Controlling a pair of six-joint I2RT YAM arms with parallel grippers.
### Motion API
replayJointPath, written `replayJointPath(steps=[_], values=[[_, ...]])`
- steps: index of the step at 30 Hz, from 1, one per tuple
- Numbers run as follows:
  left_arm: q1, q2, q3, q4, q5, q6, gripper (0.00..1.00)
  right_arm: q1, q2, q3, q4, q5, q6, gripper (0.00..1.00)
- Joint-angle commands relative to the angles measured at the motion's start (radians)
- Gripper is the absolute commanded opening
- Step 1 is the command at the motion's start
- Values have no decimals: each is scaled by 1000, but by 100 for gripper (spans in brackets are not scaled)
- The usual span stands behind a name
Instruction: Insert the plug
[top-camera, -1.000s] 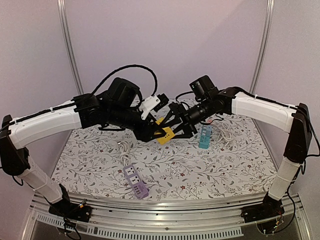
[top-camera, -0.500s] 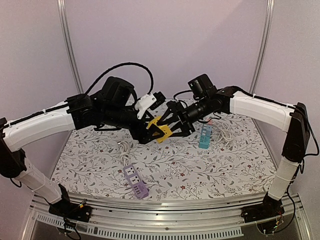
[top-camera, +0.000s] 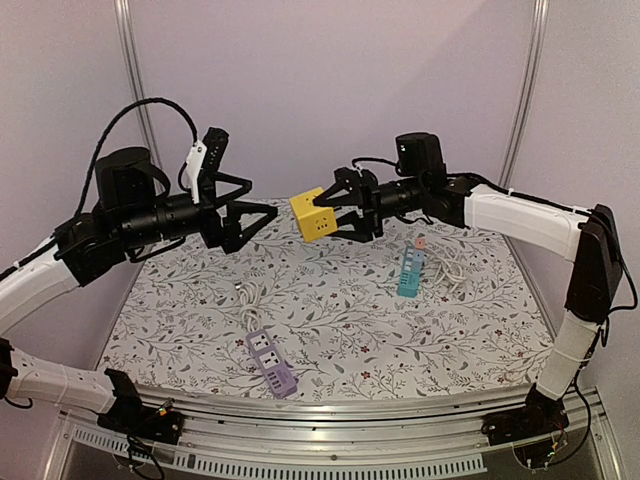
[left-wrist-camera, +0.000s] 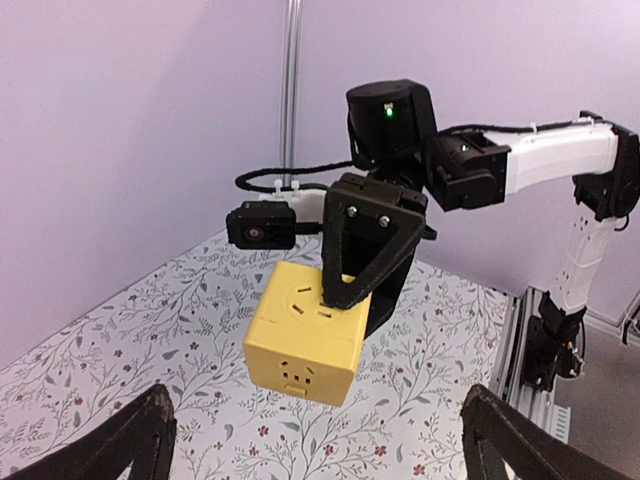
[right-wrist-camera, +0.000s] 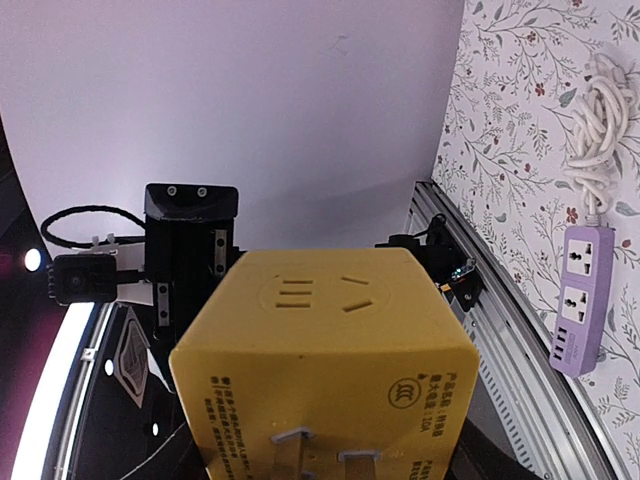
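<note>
You had the yellow plug cube (top-camera: 315, 215) in the air, well above the surface (top-camera: 350, 320), pinched in the right tool (top-camera: 338, 212). The left tool (top-camera: 256, 208) stood spread wide and empty, well apart from it. Insertion looked undone: the purple power strip (top-camera: 270, 362) and the teal strip (top-camera: 410, 272) lay below, the cube in neither. Near-cubic, it had no clear long axis. Its pronged, labelled face was turned back toward the right wrist, so reorienting probably remained.
</note>
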Motion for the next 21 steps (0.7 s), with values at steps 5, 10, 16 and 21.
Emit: replayJointPath(steps=[5, 10, 16, 21], values=[[80, 46, -75, 354, 136, -84, 99, 0, -15, 36, 412, -94, 263, 12], [81, 98, -62, 399, 143, -30, 99, 4, -10, 43, 493, -107, 354, 11], [80, 153, -38, 444, 176, 2, 100, 19, -4, 45, 509, -108, 386, 11], [71, 183, -30, 454, 175, 29, 96, 34, 3, 51, 520, -107, 408, 11]])
